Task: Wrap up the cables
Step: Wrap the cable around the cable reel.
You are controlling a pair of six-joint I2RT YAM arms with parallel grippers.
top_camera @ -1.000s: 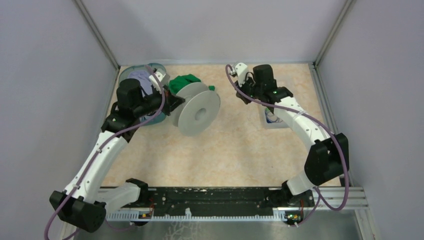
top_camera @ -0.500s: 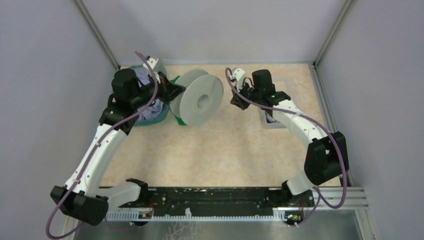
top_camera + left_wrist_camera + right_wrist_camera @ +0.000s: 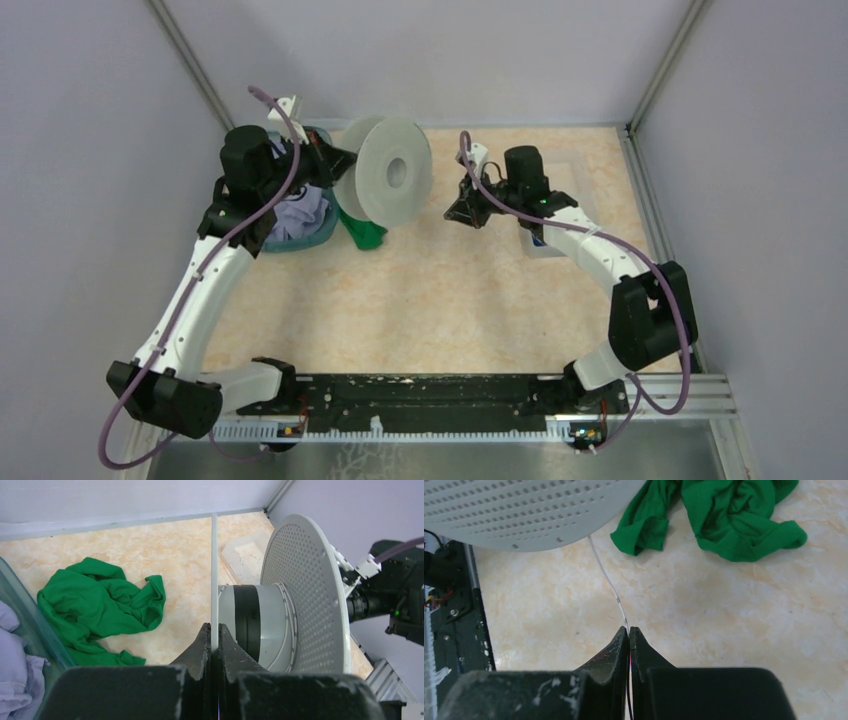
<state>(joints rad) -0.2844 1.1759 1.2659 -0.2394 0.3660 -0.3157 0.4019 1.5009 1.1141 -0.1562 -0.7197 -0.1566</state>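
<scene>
The round pale-grey spool is held up on edge at the back left. My left gripper is shut on the thin rim of its near flange; it is left of the spool in the top view. The perforated far flange faces the right arm. A hair-thin whitish cable runs from the spool's flange down into my right gripper, which is shut on it. That gripper hangs right of the spool. A bit of the dark blue cable is in view in the white tray.
A green cloth lies on the table under the spool, also in the wrist views. A teal basket with lavender cloth stands at the back left. A white tray lies under the right arm. The black base rail is near.
The left arm has raised the spool, turned it more upright and carried it toward the back. The right gripper has moved left and down, toward the spool.
</scene>
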